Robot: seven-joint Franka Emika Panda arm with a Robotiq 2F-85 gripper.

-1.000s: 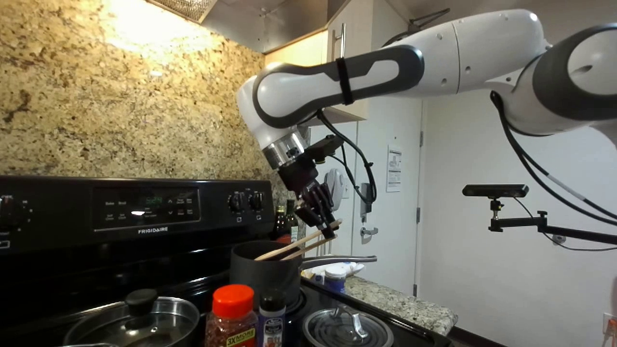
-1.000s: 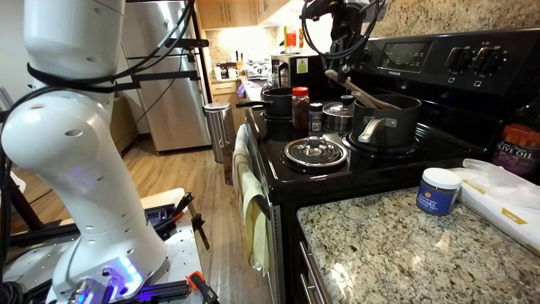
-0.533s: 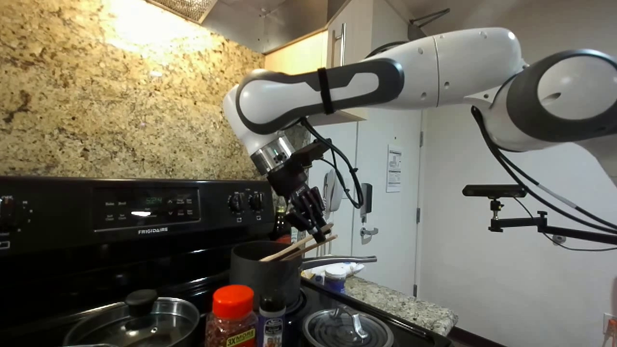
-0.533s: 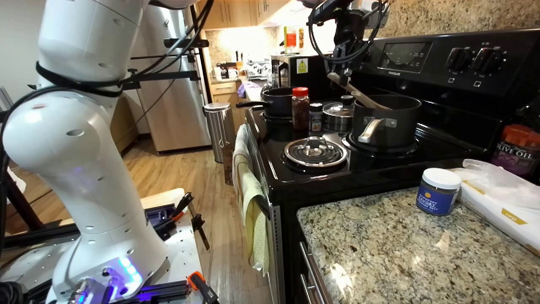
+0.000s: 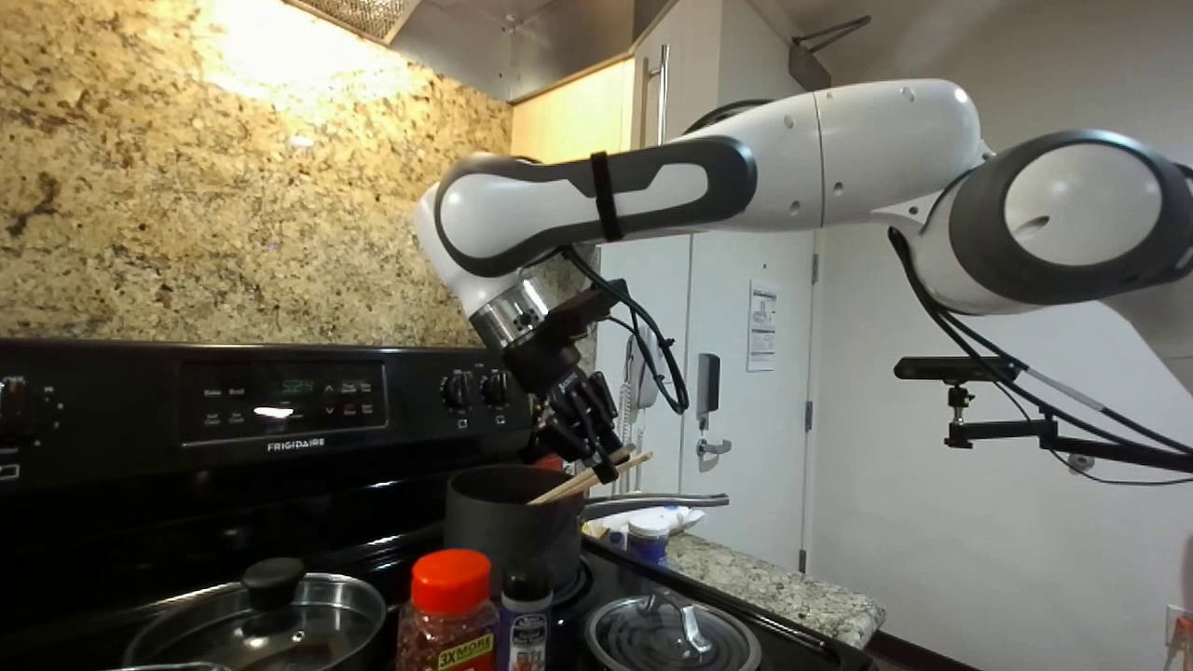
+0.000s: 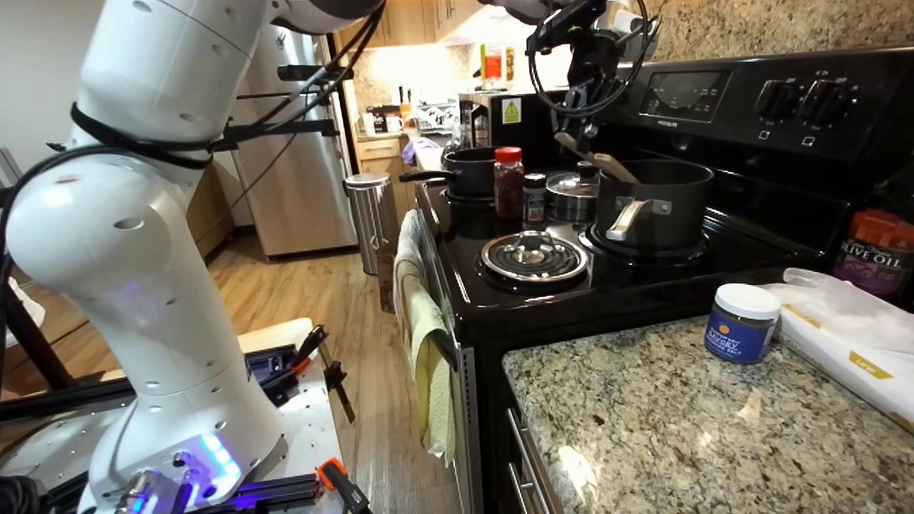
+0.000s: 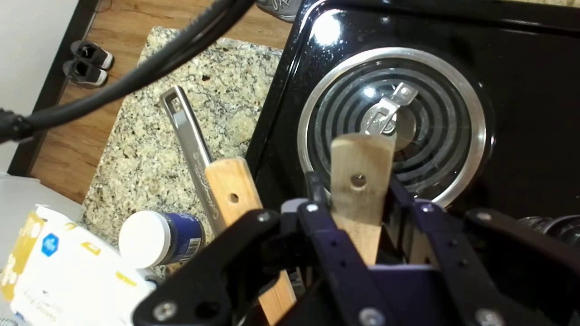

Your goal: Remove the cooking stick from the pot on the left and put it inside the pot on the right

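Tan cooking stick (image 7: 361, 203), pinched by the fingers of the gripper (image 7: 357, 190), slants into the pot (image 6: 660, 221) at a back corner of the stovetop (image 7: 534, 113), beside a second stick (image 7: 234, 181).

In the wrist view the cooking stick (image 7: 360, 203) is greyish tan, the gripper (image 7: 357, 188) black, the wooden handle (image 7: 229, 183) at the stick's nine o'clock orange-tan, the countertop (image 7: 231, 90) at eleven o'clock speckled cream, grey and black. In an exterior view, at seven o'clock, the jar cap (image 5: 451, 582) is red.

Arm (image 5: 792, 168) bent, wrist (image 5: 511, 315) angled dwn, fingers (image 7: 328, 237) clamped w/ slight gap betw.
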